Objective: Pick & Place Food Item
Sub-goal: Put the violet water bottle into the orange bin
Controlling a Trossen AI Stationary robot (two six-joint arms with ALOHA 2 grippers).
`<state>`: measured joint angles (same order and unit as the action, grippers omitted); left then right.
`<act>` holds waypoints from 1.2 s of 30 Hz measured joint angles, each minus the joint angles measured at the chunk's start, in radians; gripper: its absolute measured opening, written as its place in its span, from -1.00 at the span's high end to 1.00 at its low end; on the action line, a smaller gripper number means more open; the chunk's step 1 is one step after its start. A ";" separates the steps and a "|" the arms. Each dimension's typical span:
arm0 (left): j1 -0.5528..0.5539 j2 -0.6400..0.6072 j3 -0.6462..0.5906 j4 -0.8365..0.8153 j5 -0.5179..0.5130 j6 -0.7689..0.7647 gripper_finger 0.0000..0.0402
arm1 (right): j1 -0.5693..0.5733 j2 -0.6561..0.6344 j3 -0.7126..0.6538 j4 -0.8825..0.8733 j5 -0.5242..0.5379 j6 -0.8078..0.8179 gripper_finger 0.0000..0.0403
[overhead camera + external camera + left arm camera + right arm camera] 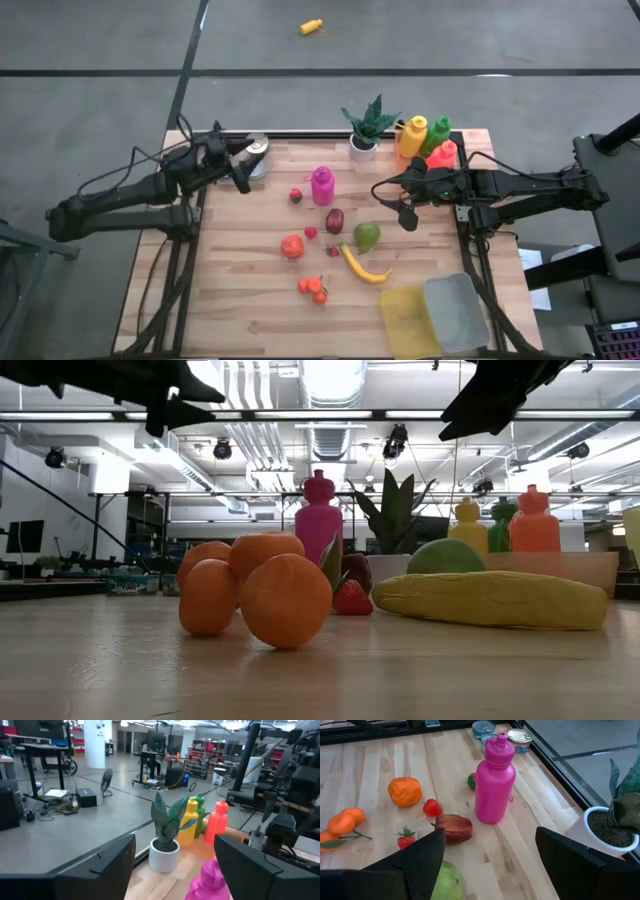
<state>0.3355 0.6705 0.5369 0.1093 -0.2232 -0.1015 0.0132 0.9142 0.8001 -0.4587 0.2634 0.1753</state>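
In the low view the oranges (255, 592) and banana (490, 600) hide part of what lies behind: a strawberry (352, 598) almost whole, the pear's top and some of the dark red fruit (356, 569) show. The right wrist view cuts the pear off at its edge.

The table (240, 300) is pale wood planks; around it is grey floor, with a yellow object (311, 27) lying far off at 12 o'clock. Beyond are desks, shelving and ceiling lights. No writing can be read on the bottles or cans (256, 155).

The right gripper (407, 212) hangs above the table at 3 o'clock, fingers wide and empty, just beyond the pear. The left gripper (241, 170) is moving at 10 o'clock by the cans, fingers part open, empty.
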 joint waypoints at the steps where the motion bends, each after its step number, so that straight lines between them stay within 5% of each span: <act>1: 0.000 -0.011 -0.009 0.000 0.009 0.000 -0.37 | 0.000 0.000 0.000 0.000 0.000 0.000 -0.53; 36: 0.001 -0.038 -0.018 -0.128 0.025 -0.067 -0.37 | 0.000 0.000 0.000 0.000 -0.001 0.000 -0.53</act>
<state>0.3363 0.6323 0.5185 -0.0186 -0.1986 -0.1680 0.0132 0.9142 0.8001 -0.4591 0.2623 0.1753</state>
